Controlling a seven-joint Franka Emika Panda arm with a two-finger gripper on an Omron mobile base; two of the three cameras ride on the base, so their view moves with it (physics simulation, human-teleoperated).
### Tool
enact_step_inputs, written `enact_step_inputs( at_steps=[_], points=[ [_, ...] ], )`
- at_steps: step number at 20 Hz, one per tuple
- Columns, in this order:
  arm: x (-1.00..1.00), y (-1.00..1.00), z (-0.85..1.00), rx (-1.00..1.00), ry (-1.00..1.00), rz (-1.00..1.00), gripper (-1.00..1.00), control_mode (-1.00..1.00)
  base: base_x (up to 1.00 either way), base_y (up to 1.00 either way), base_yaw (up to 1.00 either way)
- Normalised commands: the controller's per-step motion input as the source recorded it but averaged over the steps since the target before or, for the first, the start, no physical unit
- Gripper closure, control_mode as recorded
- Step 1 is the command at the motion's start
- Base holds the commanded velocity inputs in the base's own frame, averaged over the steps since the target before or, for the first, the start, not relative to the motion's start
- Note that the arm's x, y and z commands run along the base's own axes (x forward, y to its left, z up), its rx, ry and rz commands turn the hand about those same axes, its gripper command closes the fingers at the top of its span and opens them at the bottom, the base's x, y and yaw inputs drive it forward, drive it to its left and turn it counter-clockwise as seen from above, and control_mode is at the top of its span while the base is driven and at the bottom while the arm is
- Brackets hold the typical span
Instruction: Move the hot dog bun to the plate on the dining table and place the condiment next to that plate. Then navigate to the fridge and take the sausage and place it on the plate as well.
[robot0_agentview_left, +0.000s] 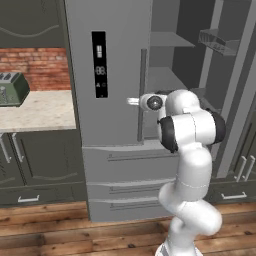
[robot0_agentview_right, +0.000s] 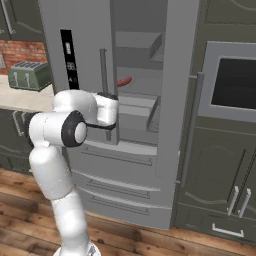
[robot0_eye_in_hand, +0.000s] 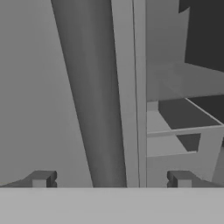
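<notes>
Left base view: the fridge (robot0_agentview_left: 107, 75) is seen with its right door swung open and grey shelves exposed inside. The arm is raised in front of the closed left door, at the height of its vertical handle (robot0_agentview_left: 143, 95). A toaster (robot0_agentview_left: 12, 89) is seen on the counter (robot0_agentview_left: 37, 110) to the left.

Right base view: the sausage (robot0_agentview_right: 124, 81) is seen lying on a shelf inside the open fridge, behind the door handle and above the level of the hand.

Hand view: the pincer (robot0_eye_in_hand: 111, 179) is held released, fingertips (robot0_eye_in_hand: 41, 178) wide apart, straddling the door edge; nothing is grasped.
</notes>
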Motion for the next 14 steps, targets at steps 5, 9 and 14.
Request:
enact_step_inputs(
  at_steps=[5,9,14],
  points=[
    [0.66,0.11,0.00,0.00,0.08,-0.03,-1.00,-1.00,0.00,0.00,0.00],
    [0.54,0.06,0.00,0.00,0.10,-0.05,1.00,-1.00,0.00,0.00,0.00],
    [0.18,0.00,0.00,0.00,0.15,-0.06,1.00,-1.00,0.00,0.00,0.00]
  ],
)
